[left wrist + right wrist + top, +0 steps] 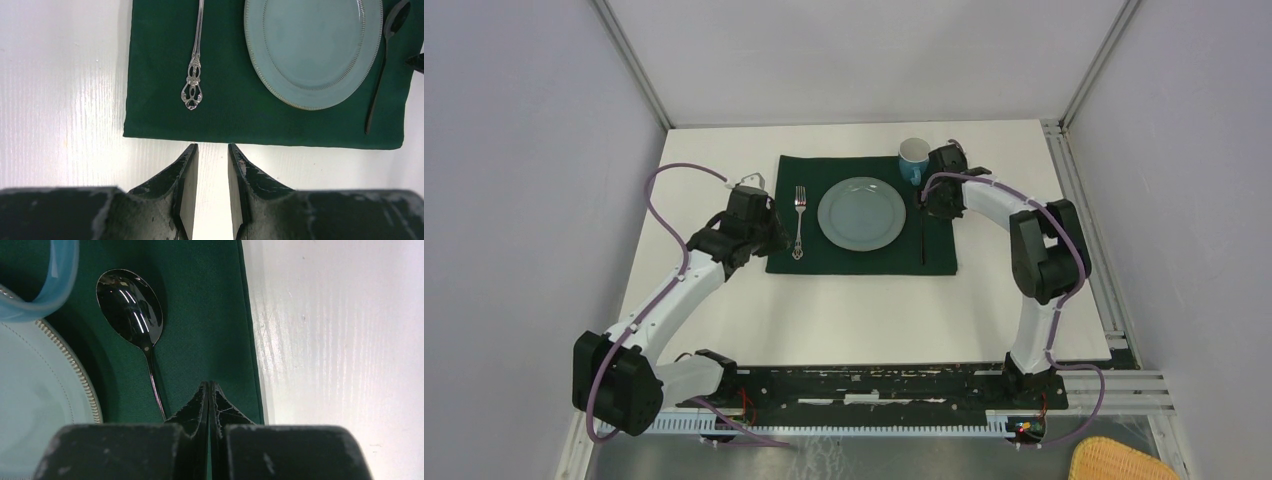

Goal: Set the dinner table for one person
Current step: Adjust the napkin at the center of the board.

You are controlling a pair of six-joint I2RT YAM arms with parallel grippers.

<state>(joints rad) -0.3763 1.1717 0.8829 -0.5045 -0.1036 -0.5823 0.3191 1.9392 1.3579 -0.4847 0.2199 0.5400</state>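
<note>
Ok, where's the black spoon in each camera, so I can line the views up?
Top external: spoon is a thin dark line just right of the plate, near the mat's right edge.
Left wrist: far top right, right of the plate.
Right wrist: upper left, handle running down behind the claw.
Shared landmark: the plate's beaded rim, beside the spoon in every view.

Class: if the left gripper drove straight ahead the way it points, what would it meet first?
Probably the green cloth, past its near edge; how high the left gripper sits is unclear.
</note>
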